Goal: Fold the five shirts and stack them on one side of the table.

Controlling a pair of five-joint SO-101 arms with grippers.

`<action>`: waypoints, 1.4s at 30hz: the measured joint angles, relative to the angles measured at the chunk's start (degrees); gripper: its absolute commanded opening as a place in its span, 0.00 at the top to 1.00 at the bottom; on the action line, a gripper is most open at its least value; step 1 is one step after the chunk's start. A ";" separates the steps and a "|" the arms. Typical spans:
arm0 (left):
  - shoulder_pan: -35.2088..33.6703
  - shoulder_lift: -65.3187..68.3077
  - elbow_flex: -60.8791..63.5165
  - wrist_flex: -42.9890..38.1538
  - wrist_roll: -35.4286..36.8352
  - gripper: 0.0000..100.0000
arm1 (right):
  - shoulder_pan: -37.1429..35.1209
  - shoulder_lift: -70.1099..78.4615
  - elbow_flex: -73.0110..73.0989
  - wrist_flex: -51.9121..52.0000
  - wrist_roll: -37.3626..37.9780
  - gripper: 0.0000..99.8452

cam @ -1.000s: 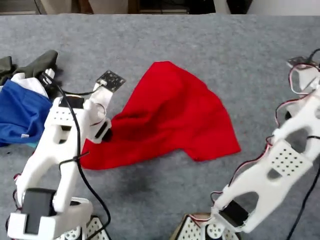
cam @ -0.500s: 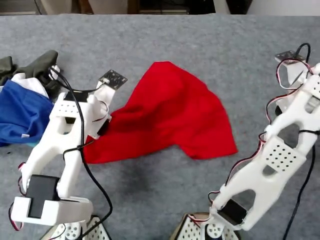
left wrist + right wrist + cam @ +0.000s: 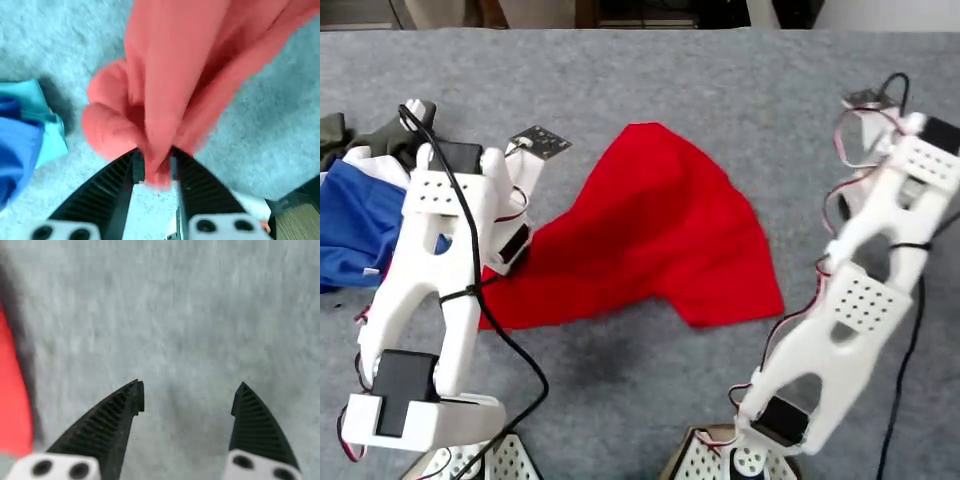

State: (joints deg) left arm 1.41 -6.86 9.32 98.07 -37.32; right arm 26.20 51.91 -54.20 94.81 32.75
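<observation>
The left gripper (image 3: 156, 159) is clamping 1 bunched edge of the red shirt (image 3: 660, 225), which is lying mid-way across the grey table (image 3: 740, 90). The right gripper (image 3: 189, 396) is hovering released beside the shirt.

Rumpled red shirt (image 3: 660, 230) lies mid-table; blue shirt (image 3: 350, 230) heaped at left edge.

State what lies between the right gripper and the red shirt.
A bare stretch of grey table. In the right wrist view the open right gripper hangs over it, with the red shirt off to one side and nothing between them.
</observation>
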 measured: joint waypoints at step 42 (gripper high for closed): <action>-5.63 8.00 8.18 1.67 -37.45 0.91 | -0.44 7.74 -0.35 -16.18 -14.86 0.71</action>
State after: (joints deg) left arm -4.22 1.14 17.49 99.74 -74.77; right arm 25.76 59.65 -54.55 78.64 17.89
